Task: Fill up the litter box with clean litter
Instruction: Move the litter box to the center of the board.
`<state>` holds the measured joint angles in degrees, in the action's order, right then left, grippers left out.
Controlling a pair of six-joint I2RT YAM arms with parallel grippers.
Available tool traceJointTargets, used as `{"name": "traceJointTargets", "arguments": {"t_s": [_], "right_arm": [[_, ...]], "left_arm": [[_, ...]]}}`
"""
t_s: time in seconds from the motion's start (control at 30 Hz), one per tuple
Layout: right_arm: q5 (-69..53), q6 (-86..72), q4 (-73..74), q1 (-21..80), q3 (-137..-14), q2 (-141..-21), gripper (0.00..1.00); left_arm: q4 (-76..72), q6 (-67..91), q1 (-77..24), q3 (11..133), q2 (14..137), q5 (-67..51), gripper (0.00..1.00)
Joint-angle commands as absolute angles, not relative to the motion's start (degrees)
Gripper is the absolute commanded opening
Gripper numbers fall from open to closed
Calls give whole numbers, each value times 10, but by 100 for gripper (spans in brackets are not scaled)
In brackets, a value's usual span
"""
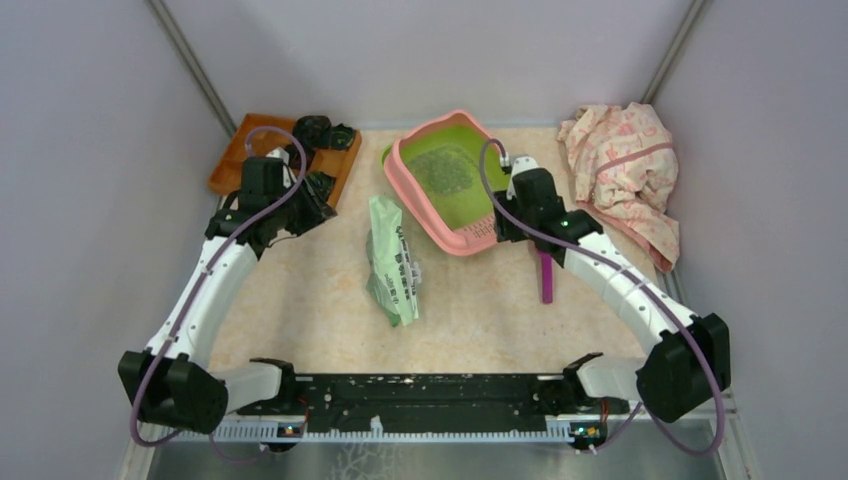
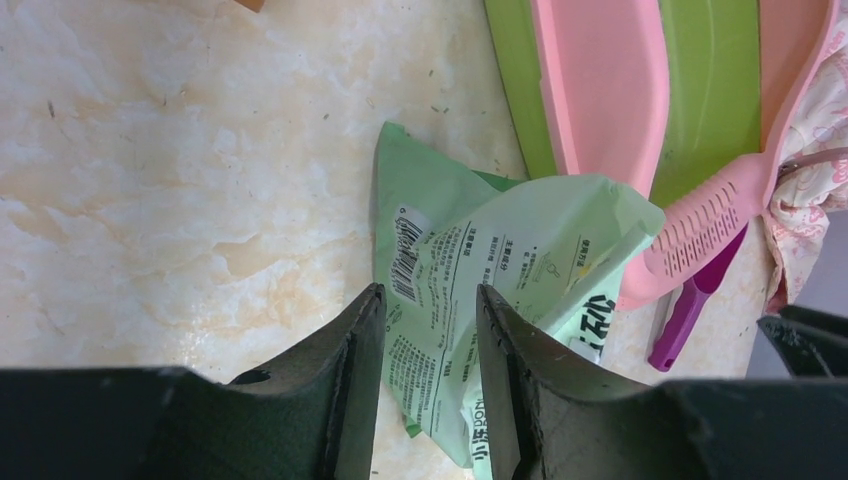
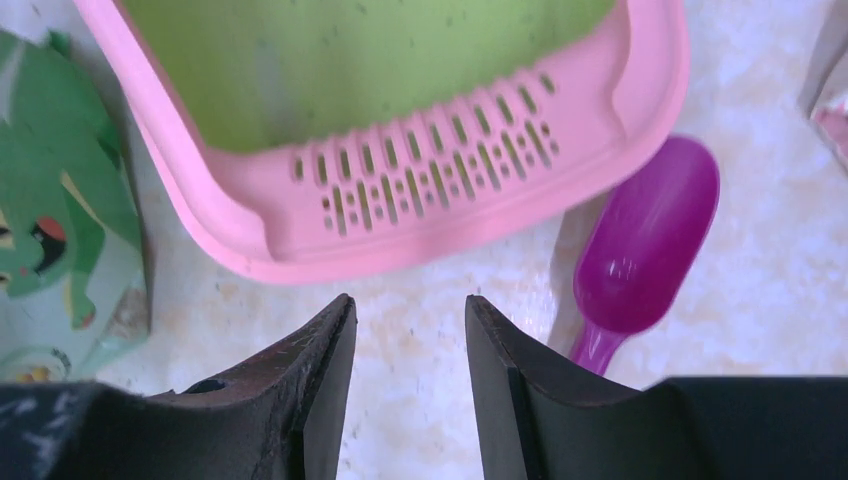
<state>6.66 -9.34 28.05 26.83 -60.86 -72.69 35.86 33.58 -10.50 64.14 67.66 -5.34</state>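
Logged litter box at far centre of table, set at an angle, with slotted pink grate at its near-right end. Saw litter inside as a dark speckled patch on the green floor, toward the middle and far part; bare green next to the grate.

Noted pale green printed bag lying flat on the table, just near-left of the box. Unable to tell from any view whether touching the rim.

Noted purple scoop lying on the table just beside the grate corner, bowl toward the box, handle pointing away from it. Partly hidden under the right arm in the top view.

Found left gripper at far left, close to a wooden tray carrying black objects. Fingers parted by a narrow gap, gripping nothing; bag visible below through the gap, well apart per top view.

Found right gripper above bare table just short of the grate end. Fingers likewise parted, nothing between them, scoop off to its right.

Recorded a pink floral cloth bunched at far right.
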Motion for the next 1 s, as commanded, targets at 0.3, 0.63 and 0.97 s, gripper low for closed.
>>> {"name": "traceJointTargets", "arguments": {"t_s": [0.3, 0.63, 0.97], "right_arm": [[58, -131, 352, 261, -581, -733, 42], [64, -136, 336, 261, -555, -763, 41], [77, -131, 301, 255, -563, -811, 40]], "left_arm": [[342, 330, -103, 671, 705, -47, 45], [342, 331, -103, 666, 697, -44, 45], [342, 333, -103, 667, 700, -43, 48]]}}
